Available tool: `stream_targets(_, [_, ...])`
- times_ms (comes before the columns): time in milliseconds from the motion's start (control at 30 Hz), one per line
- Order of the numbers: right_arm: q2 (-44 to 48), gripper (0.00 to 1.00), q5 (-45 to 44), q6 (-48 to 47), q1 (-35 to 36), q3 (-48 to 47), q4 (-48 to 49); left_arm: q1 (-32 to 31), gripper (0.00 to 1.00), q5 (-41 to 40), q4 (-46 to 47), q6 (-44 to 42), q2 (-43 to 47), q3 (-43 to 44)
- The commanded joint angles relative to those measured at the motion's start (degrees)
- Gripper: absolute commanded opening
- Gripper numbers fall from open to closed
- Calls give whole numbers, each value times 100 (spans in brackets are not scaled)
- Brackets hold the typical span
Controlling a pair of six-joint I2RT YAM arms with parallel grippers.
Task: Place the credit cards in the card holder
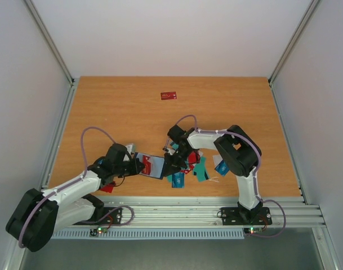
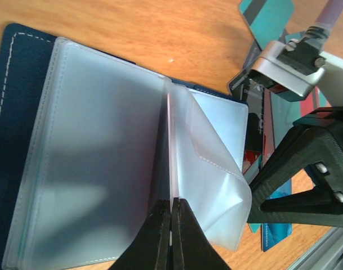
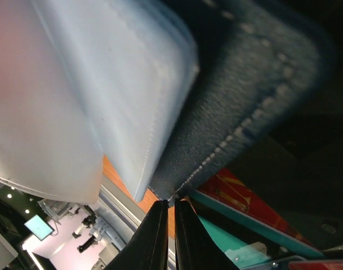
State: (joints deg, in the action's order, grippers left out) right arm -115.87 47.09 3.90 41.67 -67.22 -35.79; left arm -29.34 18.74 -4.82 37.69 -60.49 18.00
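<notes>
The card holder (image 1: 151, 165) lies open on the wooden table between my two arms. Its navy cover (image 2: 13, 112) and frosted clear sleeves (image 2: 103, 157) fill the left wrist view. My left gripper (image 1: 138, 165) (image 2: 172, 205) is shut on a red card at one sleeve, which stands lifted. My right gripper (image 1: 170, 164) (image 3: 170, 203) is at the holder's right side, jaws almost together on a corner of the navy cover (image 3: 244, 101). The credit cards (image 1: 200, 169), teal, blue and red, lie heaped just right of the holder. A red card (image 3: 244, 197) and a teal card (image 3: 227, 236) show under the cover.
One red card (image 1: 169, 95) lies alone far back in the middle. Another red card (image 1: 106, 187) sits beside the left arm. An aluminium rail (image 1: 205, 211) runs along the near edge, and white walls close in the table's sides.
</notes>
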Motion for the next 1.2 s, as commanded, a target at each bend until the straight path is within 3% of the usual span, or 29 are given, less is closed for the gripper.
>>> stream_targets(0, [-332,6,-373,290,-143,-122,-192,-28,0,-333,-576,351,178,-126])
stream_targets(133, [-470,6,-391,161,-347,-420,-363,-28,0,-491,-565,686,353,-176])
stream_targets(267, [-381,7,-403,34,-569,-492,-499,-28,0,-660,-603,419,332,148])
stream_targets(400, [-164,7,-377,-170,-735,-429,-660,-19,1,-877,-708,27,-242,646])
stream_targets(633, [424,11,-183,-280,-788,-215,-785,-19,0,-588,-746,-273,-1241,1368])
stream_targets(900, [1143,16,590,227,-599,580,156,-18,0,-161,-352,-292,-903,891])
stream_targets(1167, [847,16,945,686,229,842,1303,-19,0,-155,-175,-37,-974,679])
